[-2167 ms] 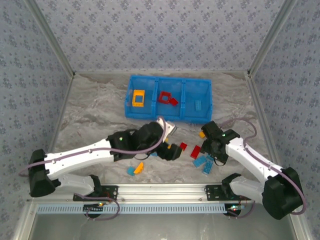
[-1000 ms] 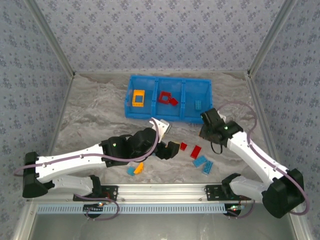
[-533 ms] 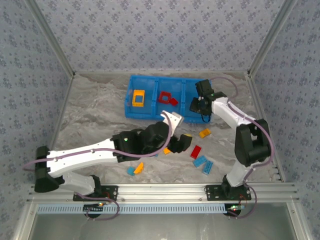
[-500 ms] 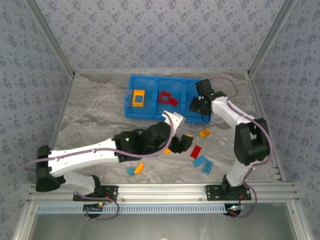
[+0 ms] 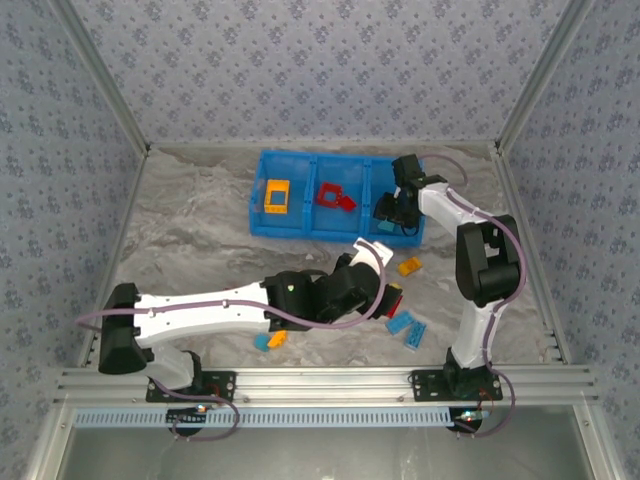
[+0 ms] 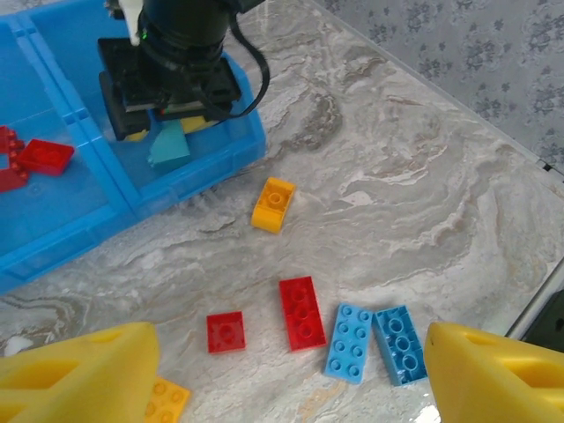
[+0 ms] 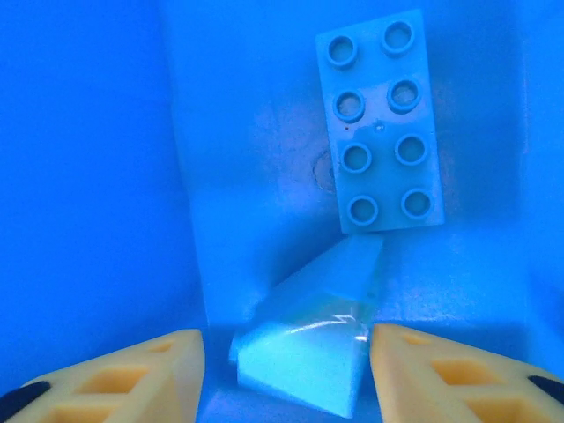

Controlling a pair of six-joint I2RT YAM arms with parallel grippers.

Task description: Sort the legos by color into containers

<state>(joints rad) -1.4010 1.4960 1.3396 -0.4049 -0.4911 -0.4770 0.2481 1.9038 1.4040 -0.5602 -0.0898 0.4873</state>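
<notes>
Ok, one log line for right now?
right gripper: open over light-blue wedge in bin, right compartment | left gripper: open, empty, above loose bricks

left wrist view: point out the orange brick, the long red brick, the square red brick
orange brick (image 6: 273, 204), left wrist view, middle of its top
long red brick (image 6: 302, 312), left wrist view, studded top
square red brick (image 6: 226, 331), left wrist view, studded top
</notes>
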